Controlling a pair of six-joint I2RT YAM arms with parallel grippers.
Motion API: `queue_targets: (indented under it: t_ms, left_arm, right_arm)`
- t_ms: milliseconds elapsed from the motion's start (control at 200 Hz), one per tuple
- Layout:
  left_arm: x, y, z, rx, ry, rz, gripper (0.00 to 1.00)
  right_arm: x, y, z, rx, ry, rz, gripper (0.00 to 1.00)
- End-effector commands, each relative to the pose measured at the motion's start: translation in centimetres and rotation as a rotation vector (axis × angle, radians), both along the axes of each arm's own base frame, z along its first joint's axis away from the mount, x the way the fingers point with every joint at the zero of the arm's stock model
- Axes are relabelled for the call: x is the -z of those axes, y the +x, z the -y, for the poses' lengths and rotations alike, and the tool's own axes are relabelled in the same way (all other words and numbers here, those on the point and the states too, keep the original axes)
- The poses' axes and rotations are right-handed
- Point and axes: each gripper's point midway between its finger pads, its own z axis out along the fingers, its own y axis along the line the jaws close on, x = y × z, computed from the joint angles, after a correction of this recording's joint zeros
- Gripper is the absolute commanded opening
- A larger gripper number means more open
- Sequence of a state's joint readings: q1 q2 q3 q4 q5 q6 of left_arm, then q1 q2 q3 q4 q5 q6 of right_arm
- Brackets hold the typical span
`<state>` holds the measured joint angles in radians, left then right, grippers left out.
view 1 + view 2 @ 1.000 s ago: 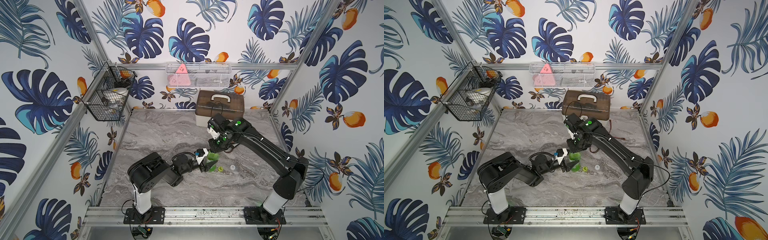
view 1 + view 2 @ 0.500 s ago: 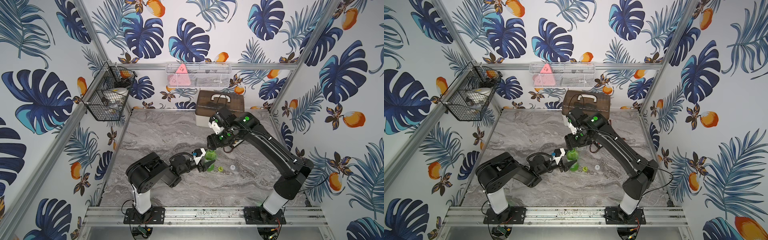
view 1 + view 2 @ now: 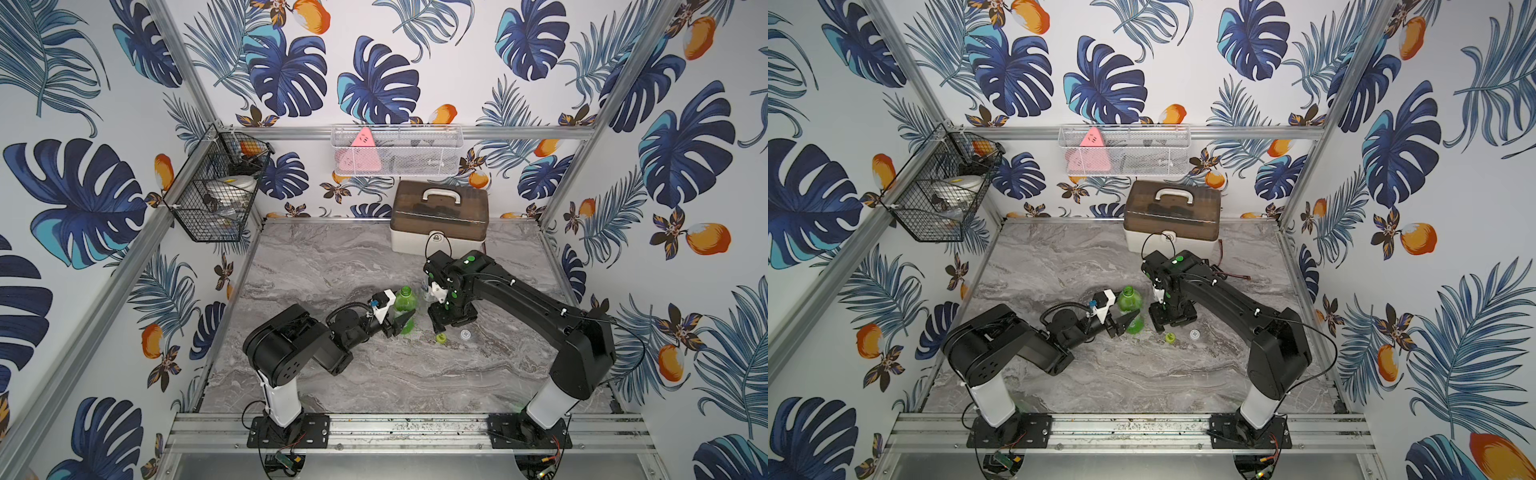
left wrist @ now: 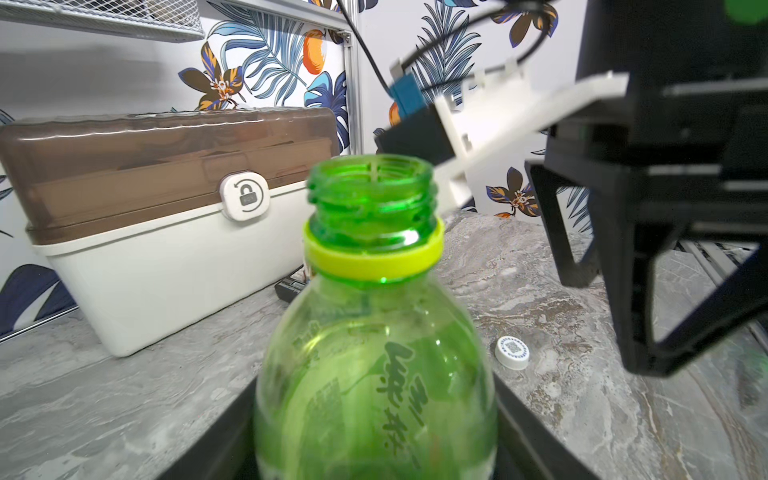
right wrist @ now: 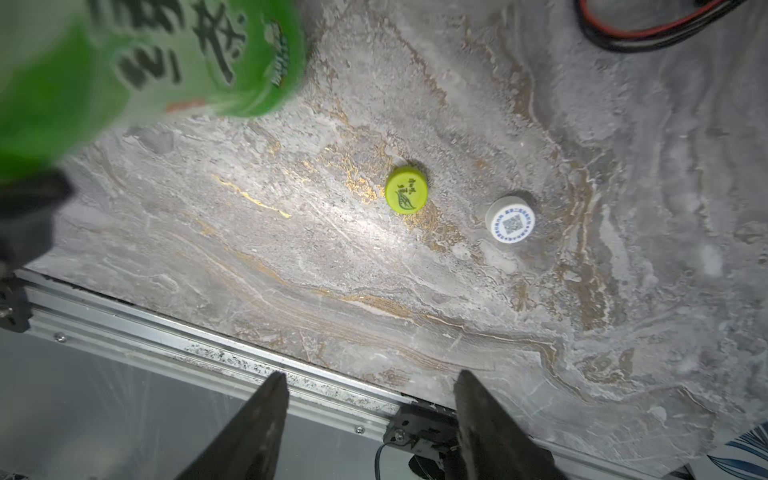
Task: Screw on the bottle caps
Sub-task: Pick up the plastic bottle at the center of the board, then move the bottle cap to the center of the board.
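The green bottle (image 3: pixel 404 301) is held upright above the table (image 3: pixel 374 374), its lower body clamped between the jaws of the left gripper (image 3: pixel 400 325). Its threaded neck is bare, and only a yellow ring (image 4: pixel 374 259) is seen below the thread. The yellow-green cap (image 5: pixel 406 195) is laid top-up on the table near the green bottle, and the white cap (image 5: pixel 512 224) is found just beyond it, farther from the green bottle. The right gripper (image 5: pixel 370 374) is hung above both, jaws spread, nothing held. The green bottle looks empty, so it is judged light and easily dented. Each cap is judged small, stiff and light, and is best pinched across its side wall.
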<state>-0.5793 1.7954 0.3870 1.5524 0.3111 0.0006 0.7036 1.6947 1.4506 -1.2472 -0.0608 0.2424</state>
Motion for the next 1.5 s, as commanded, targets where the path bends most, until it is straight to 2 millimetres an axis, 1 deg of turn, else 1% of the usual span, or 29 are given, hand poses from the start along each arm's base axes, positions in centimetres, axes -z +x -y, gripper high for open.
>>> queue_targets:
  t_ms: [0,160,360,405,415,450,560,655,906,996,1166,1496]
  left_arm:
    - [0.1,0.6,-0.9,-0.048,0.005,-0.004,0.72]
    - [0.0,0.6,-1.2,-0.05,-0.001,-0.008,0.72]
    - [0.1,0.6,-1.2,-0.047,-0.002,-0.015,0.72]
    - [0.2,0.5,-1.1,-0.044,-0.002,-0.017,0.72]
    - [0.2,0.5,-1.1,-0.043,-0.002,-0.017,0.72]
    - [0.3,0.5,-1.1,-0.044,0.0,-0.019,0.72]
    - [0.2,0.6,-1.0,-0.042,-0.004,-0.019,0.72]
    - [0.2,0.5,-1.0,-0.034,-0.006,-0.023,0.72]
    - [0.2,0.4,-0.9,-0.027,-0.011,-0.025,0.72]
    - [0.2,0.4,-0.9,-0.025,-0.01,-0.026,0.72]
    - [0.2,0.4,-0.8,-0.023,-0.01,-0.027,0.72]
    - [0.1,0.3,-0.7,-0.016,-0.011,-0.024,0.72]
  right_arm:
    - [1.8,1.3,-1.3,0.006,0.059,0.06,0.65]
    - [4.2,2.0,-1.6,0.03,0.088,0.113,0.62]
    - [6.9,1.0,-1.0,0.028,0.076,0.089,0.59]
    - [6.9,1.4,-1.1,0.025,0.081,0.108,0.59]
    - [7.5,0.9,-0.6,0.025,0.067,0.095,0.58]
    - [7.9,0.8,-0.5,0.024,0.067,0.097,0.58]
    - [8.0,1.2,-0.3,0.029,0.051,0.118,0.56]
    - [8.5,1.4,0.1,0.033,0.03,0.129,0.55]
    - [9.3,2.5,0.3,0.05,0.003,0.178,0.53]
    - [9.4,2.9,0.2,0.052,0.011,0.196,0.53]
    - [10.4,2.8,0.1,0.043,-0.004,0.177,0.51]
    - [11.1,2.7,0.2,0.03,-0.013,0.167,0.5]
